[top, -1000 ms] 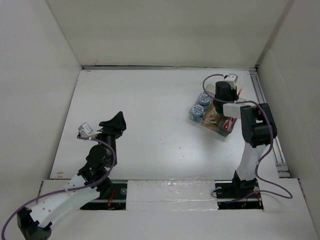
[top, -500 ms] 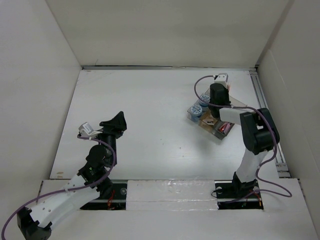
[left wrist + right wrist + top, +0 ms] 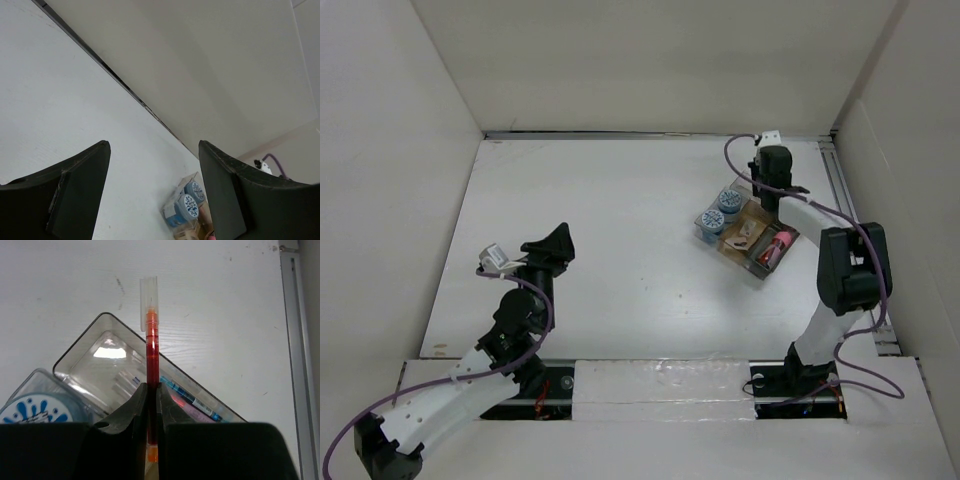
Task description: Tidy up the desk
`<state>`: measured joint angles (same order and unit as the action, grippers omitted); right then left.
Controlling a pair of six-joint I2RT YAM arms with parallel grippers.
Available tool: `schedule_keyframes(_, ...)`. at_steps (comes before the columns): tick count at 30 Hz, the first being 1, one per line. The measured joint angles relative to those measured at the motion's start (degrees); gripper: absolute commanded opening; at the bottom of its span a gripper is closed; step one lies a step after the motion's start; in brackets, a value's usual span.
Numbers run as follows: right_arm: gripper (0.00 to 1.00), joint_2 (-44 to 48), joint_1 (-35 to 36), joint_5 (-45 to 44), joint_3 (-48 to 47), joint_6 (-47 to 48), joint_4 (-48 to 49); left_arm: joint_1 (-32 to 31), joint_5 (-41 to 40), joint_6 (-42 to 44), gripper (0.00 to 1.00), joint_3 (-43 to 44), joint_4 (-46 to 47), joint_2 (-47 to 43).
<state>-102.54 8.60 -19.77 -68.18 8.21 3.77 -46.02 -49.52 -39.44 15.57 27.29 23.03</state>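
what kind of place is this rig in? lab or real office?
Probably a lab test booth, not an office: plain white desk boxed in by white panels, left arm and right arm bolted at its near edge, one stationery tray.

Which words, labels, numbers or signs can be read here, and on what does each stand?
No readable text anywhere.
Blue round lids: white printed pattern, too blurred to read.
Blue pen in the clear plastic tray: barcode sticker, too small to read.
Red marker with clear cap in the right claw: no print visible.
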Motion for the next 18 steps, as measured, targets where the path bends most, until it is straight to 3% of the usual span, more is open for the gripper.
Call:
schedule_keyframes(7, 0.0, 5.3, -3.9, 15.7, -6.8, -3.8, -13.9, 0.0, 0.2, 0.0, 0.67, 0.0, 0.2, 0.2)
schedule_keyframes(14, 0.0, -3.7, -6.7, 30.1, -22.6, -6.3, -33.9, 0.0, 0.5, 0.0, 0.67, 0.0, 0.4, -0.1)
schedule_keyframes(18, 0.0, -7.9, -8.6, 36.3, -24.6, -9.2, -42.5, 0.0, 0.7, -0.1, 0.67, 0.0, 0.3, -0.1)
